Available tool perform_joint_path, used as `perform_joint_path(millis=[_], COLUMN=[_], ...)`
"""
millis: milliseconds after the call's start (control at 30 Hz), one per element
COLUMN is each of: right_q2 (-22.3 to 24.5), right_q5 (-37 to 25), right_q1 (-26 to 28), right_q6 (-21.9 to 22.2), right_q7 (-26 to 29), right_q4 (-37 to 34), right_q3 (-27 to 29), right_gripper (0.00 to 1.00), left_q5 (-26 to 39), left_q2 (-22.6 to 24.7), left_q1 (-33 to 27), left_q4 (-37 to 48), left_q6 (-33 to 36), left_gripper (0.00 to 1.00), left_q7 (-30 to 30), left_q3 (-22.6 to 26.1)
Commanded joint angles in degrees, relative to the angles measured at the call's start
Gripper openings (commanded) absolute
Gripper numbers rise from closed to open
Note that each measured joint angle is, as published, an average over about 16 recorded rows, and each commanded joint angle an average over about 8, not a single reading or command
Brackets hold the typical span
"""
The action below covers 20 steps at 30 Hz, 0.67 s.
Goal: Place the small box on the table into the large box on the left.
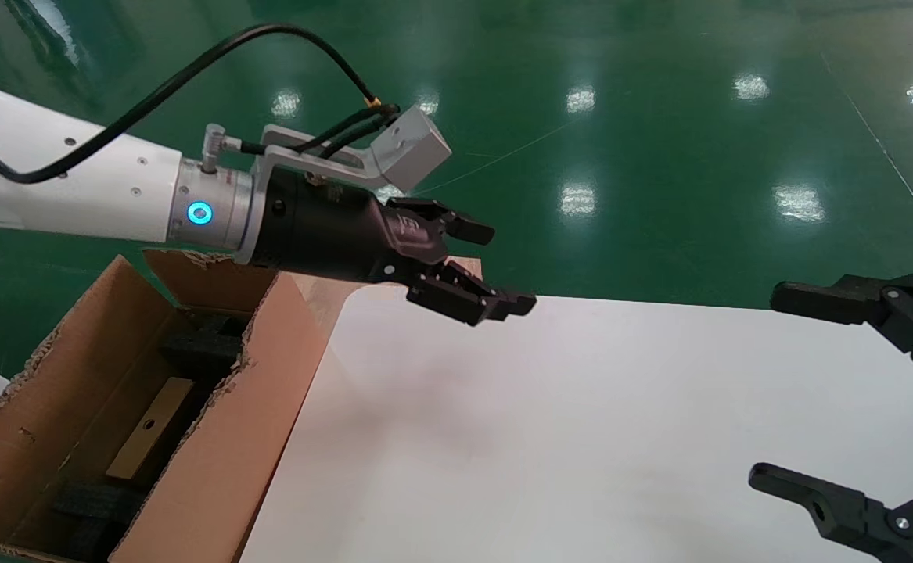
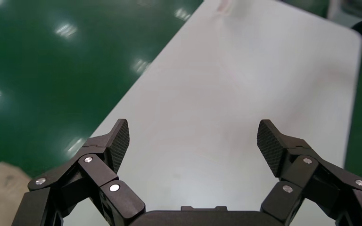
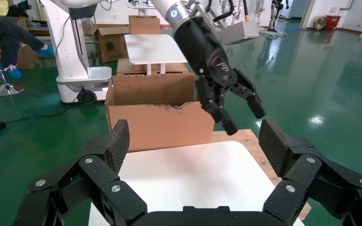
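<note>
The large box (image 1: 221, 438) stands at the left of the white table (image 1: 581, 430), its rims torn and black foam blocks (image 1: 202, 344) inside. A small tan box with a round hole (image 1: 151, 426) lies inside it between the foam. My left gripper (image 1: 503, 267) hangs open and empty above the table's far left corner, just right of the large box (image 3: 155, 125). The left wrist view shows the left gripper (image 2: 192, 136) with only bare table (image 2: 245, 84) between its pads. My right gripper (image 1: 775, 383) stays open over the table's right side, holding nothing.
A brown plywood board (image 1: 331, 293) pokes out beside the table's far left corner. Shiny green floor lies beyond the table's far edge. In the right wrist view, more cartons (image 3: 108, 42), a second white table (image 3: 153, 47) and a robot base (image 3: 82, 75) stand behind the large box.
</note>
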Motion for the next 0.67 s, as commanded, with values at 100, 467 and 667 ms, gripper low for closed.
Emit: perform_joint_path(millis=[100, 467, 667], right_q2=[0.0, 0.0, 0.0], right_q5=[0.0, 0.0, 0.0], right_q1=[0.0, 0.0, 0.0], right_q6=[0.0, 0.0, 0.0], right_q7=[0.0, 0.0, 0.0], right_q4=[0.0, 0.0, 0.0], right_q3=[0.0, 0.0, 0.0], right_gripper=[1.0, 1.0, 1.0], left_q5=[-1.8, -6.7, -8.7], left_q2=[-0.2, -0.7, -1.0], left_q1=[3.8, 14.1, 18.3], left_q4=[-0.6, -2.1, -2.7], left_q6=[1.9, 7.2, 9.4], left_gripper=[1.0, 1.0, 1.0], left_q7=[2.8, 10.3, 13.4], left_q3=[-4.6, -17.1, -22.3])
